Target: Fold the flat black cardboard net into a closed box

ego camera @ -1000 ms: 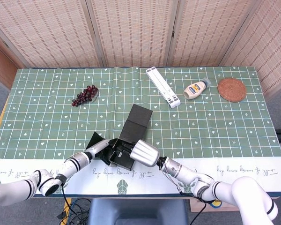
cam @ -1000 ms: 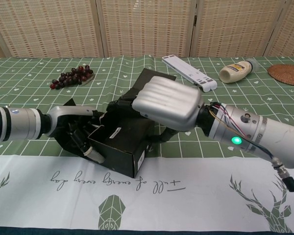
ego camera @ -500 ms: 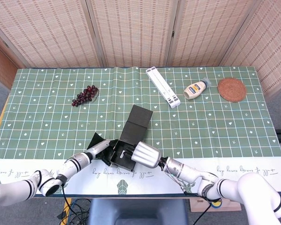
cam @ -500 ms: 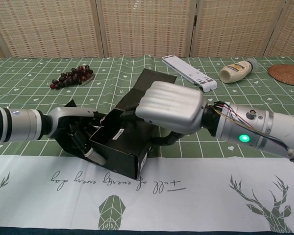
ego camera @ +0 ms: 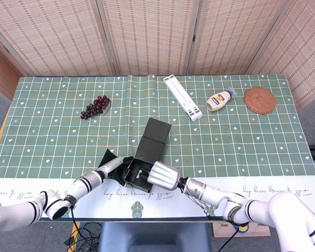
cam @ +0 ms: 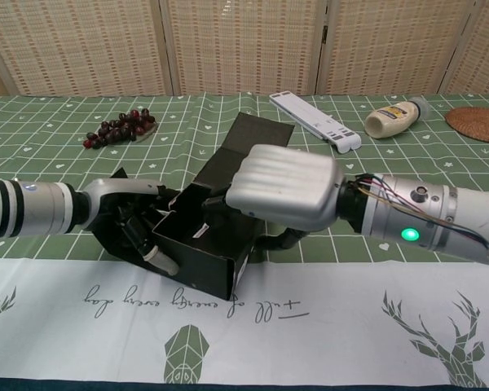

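The black cardboard box [ego camera: 145,161] [cam: 197,248] stands half folded near the table's front edge, its inside open upward. Its long lid flap [ego camera: 154,135] [cam: 253,140] slopes away toward the table's middle. My left hand [ego camera: 113,166] [cam: 129,218] holds the box's left side, its fingers against the wall and a loose side flap [ego camera: 107,156]. My right hand [ego camera: 163,175] [cam: 282,191] grips the right wall from above, with its fingers curled over the rim into the box and the thumb on the outside. The hand's back hides that wall.
A bunch of dark grapes [ego camera: 95,106] [cam: 118,127] lies at the back left. A long white stand [ego camera: 182,97] [cam: 314,120], a mayonnaise bottle [ego camera: 220,100] [cam: 395,118] and a woven coaster [ego camera: 260,100] [cam: 479,124] lie at the back right. Folding screens close the far side.
My right hand has drawn back toward the front edge and lower on the box's right wall. The box's walls stand more upright and its inside shows more. The left hand has hardly moved.
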`<state>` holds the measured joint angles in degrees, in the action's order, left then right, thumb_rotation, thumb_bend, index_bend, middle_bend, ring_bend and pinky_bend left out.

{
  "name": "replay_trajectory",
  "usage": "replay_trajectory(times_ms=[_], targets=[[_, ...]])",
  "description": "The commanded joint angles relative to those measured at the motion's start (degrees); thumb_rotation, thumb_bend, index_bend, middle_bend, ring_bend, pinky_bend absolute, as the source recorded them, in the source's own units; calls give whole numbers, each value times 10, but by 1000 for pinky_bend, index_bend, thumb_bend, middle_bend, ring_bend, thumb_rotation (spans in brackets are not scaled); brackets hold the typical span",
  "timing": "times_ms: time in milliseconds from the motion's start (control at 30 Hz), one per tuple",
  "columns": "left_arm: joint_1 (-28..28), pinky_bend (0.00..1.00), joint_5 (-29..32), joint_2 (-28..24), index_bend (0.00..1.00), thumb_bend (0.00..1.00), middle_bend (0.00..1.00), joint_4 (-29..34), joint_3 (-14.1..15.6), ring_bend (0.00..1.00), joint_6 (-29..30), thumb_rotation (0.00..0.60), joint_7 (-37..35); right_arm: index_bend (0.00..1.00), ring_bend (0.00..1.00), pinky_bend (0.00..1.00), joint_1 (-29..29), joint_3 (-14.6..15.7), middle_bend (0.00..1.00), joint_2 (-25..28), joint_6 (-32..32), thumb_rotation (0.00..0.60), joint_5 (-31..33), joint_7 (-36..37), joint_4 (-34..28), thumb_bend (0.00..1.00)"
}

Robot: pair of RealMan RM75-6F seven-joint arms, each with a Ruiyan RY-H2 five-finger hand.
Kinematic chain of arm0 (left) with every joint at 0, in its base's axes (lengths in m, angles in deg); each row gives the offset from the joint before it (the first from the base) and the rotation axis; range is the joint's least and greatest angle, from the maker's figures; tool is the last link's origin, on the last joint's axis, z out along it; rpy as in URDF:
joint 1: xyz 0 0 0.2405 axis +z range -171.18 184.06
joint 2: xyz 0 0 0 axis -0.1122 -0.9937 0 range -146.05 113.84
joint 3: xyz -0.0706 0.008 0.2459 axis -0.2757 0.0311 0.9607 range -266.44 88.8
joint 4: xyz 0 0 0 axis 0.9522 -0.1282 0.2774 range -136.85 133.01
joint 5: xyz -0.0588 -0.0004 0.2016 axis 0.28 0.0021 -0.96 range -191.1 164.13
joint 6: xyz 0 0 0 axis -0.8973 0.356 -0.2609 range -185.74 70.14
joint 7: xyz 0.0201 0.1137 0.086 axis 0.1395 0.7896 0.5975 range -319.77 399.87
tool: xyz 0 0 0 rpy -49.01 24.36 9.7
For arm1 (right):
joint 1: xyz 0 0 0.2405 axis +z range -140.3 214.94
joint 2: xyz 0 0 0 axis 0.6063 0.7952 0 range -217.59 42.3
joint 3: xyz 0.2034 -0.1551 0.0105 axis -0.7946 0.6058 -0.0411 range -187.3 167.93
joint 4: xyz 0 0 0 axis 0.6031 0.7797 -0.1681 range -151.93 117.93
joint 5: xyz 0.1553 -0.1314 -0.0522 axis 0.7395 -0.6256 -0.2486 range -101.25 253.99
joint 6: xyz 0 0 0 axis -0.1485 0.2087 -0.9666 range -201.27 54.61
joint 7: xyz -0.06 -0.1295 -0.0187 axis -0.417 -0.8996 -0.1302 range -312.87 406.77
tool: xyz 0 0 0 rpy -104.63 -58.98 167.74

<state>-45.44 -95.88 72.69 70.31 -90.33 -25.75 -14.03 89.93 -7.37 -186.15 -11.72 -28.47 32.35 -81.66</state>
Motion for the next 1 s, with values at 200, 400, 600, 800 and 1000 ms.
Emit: replay_trajectory(times_ms=[200, 400, 600, 800, 1000], targets=[[2, 840, 0, -1, 255, 96, 228, 4, -1, 519, -3, 600, 0, 354, 718, 953, 20, 5, 419, 18, -49, 600, 2, -10, -21, 366], [4, 840, -2, -5, 254, 96, 228, 13, -3, 519, -1, 600, -5, 502, 758, 953, 43, 4, 537, 44, -101, 600, 14, -13, -58, 477], [3, 840, -7, -9, 250, 96, 228, 21, -5, 519, -2, 600, -15, 679, 765, 953, 57, 1, 718, 58, -122, 600, 18, -9, -76, 574], [3, 840, -10, -8, 245, 96, 228, 21, -4, 518, -2, 600, -18, 820, 767, 953, 58, 2, 832, 65, -126, 600, 21, -11, -83, 647], [4, 840, -8, -6, 241, 96, 228, 19, -5, 517, -2, 600, -14, 825, 767, 953, 56, 9, 792, 72, -126, 600, 20, -12, -85, 619]])
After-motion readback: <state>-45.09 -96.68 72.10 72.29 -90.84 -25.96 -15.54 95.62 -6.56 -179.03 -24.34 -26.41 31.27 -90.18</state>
